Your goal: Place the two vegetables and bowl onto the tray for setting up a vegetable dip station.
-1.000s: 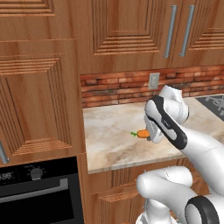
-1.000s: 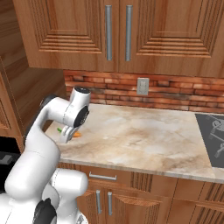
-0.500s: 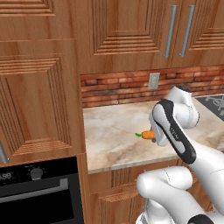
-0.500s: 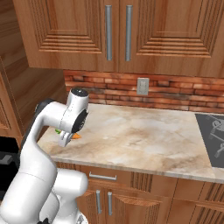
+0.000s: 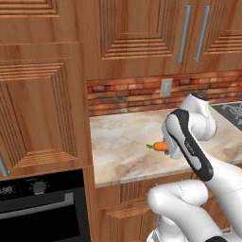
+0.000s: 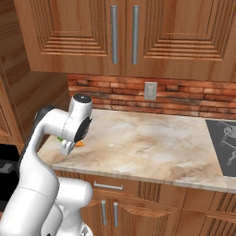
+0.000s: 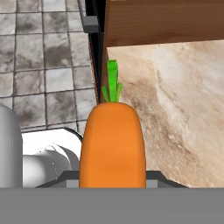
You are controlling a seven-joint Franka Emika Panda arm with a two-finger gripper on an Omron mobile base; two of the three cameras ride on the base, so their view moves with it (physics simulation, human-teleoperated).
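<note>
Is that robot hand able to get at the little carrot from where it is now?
Yes, it looks so: the gripper already seems closed on the carrot, held above the marble counter, with nothing in between.

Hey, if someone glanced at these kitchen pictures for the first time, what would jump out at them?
First the small orange carrot with a green top, bright against everything else, gripped in the white arm's two-finger gripper above the beige marble counter. Then the red brick backsplash behind the counter, under the brown wooden wall cabinets.
</note>
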